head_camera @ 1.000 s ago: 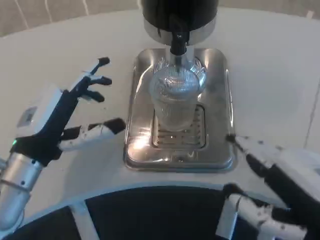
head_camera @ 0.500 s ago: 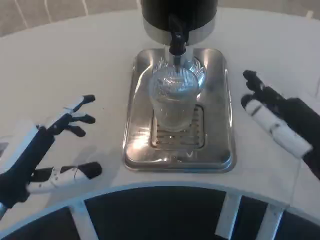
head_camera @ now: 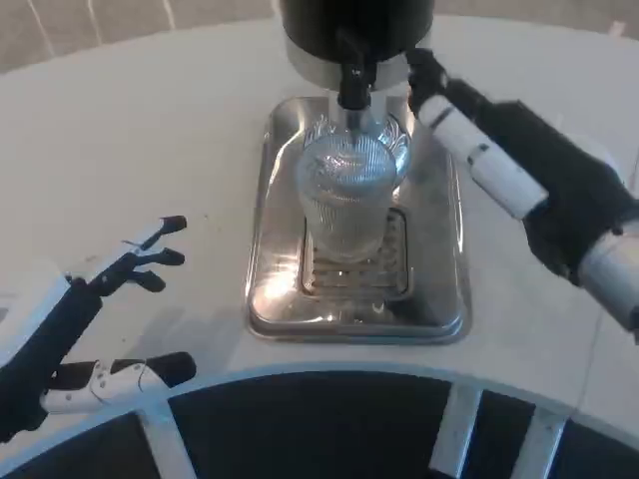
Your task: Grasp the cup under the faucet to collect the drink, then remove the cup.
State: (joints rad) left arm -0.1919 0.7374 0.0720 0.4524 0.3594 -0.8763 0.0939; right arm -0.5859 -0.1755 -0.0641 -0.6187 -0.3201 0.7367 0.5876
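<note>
Up goes the right hand [head_camera: 499,150]: half a second ago it hung at the middle right of the frame, and now it reaches into the upper centre, its fingers [head_camera: 427,72] right beside the black dispenser [head_camera: 357,28] at the top. Whether those fingers touch the dispenser cannot be told, and whether they are curled or spread cannot be told either; nothing visible is in that hand. The left hand [head_camera: 70,319] has drifted slightly lower in the bottom left, fingers splayed apart and holding nothing, well away from the tray [head_camera: 439,299].

The cup [head_camera: 346,195], clear and ribbed, stands upright in the centre of the frame on the metal tray, right below the faucet [head_camera: 352,85]. Its base sits on the slotted grille [head_camera: 384,279] in the tray's middle. Neither hand is on the cup. The tray rests on the white table [head_camera: 150,120], whose curved front edge runs along the bottom of the frame.
</note>
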